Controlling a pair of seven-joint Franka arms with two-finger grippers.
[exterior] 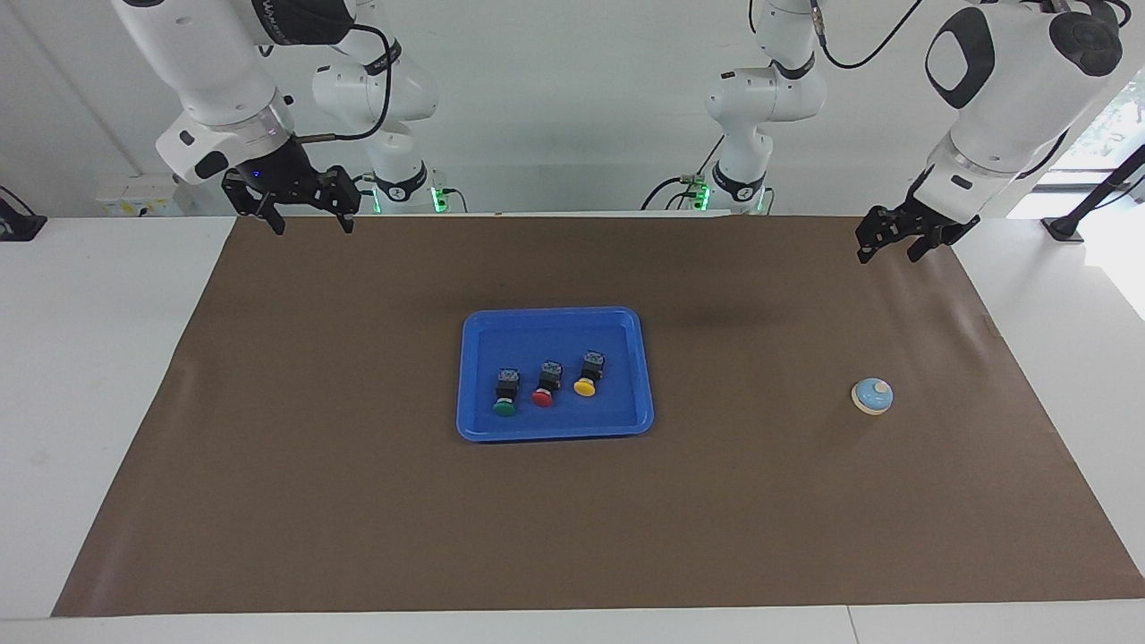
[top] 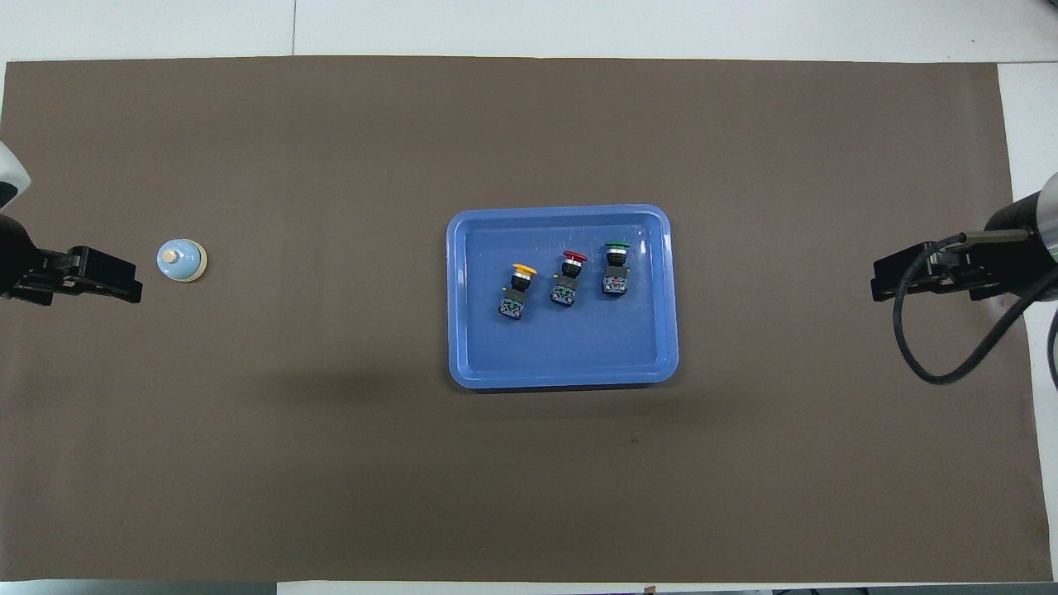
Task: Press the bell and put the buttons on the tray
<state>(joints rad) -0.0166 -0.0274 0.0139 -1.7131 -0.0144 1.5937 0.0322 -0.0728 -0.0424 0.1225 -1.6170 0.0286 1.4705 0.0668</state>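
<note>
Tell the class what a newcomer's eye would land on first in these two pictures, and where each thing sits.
First comes the shallow bright-blue rectangular plastic tray at the middle of the brown mat, holding a row of three black-bodied push buttons: green cap, red cap and yellow cap. Next is the small light-blue dome bell, alone toward the left arm's end. Both tools hang raised over the middle of the mat's two ends, left and right.

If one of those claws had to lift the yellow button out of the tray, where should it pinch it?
Probably the black blocky body of the yellow button, coming straight down from above. It lies on its side in the blue tray, cap pointing away from the robots; the body's flat sides suit two fingers better than the round cap.
</note>
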